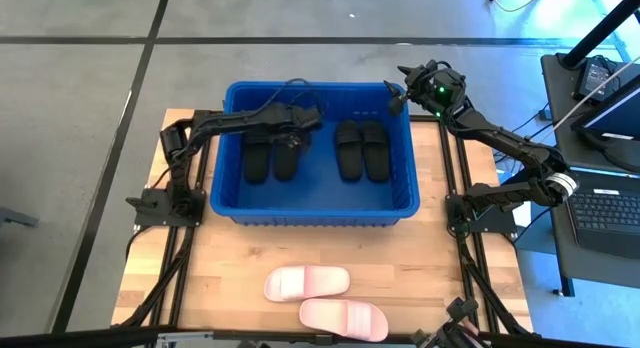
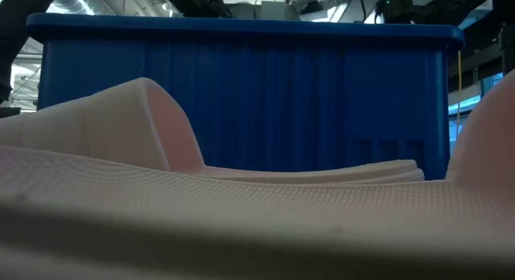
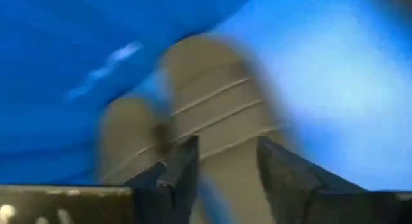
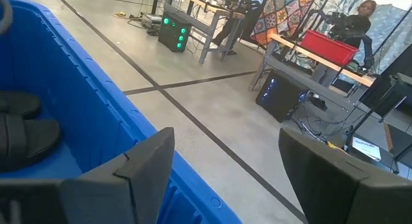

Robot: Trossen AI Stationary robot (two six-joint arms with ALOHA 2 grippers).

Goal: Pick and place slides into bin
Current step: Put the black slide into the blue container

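- Four black slides lie in the blue bin as two pairs: the left pair under the left arm, the right pair nearer the right wall. Two pale pink slides wait on the wooden table in front of the bin, one a little nearer it than the other.
- The left gripper hangs inside the bin, over the far end of the left pair. Its wrist view shows the fingers parted with nothing between them, a black slide's ribbed strap just beyond. I judge the risk here to be a snag: if the arm pulls back low, a finger could hook that strap and drag the slide along or tip it up the wall.
- The right gripper sits at the bin's far right corner, over the rim, spread wide and empty. Dropping straight down from there, it could strike the rim and shove the whole bin.
- Both pink slides lie well apart from either gripper, so either arm must clear the near wall to reach them; a low swing would knock the bin.
- The pink slides nearly touch, so a careless grab could push the neighbour towards the table's front edge.
- From table height the nearest pink slide fills the view, hiding that edge.
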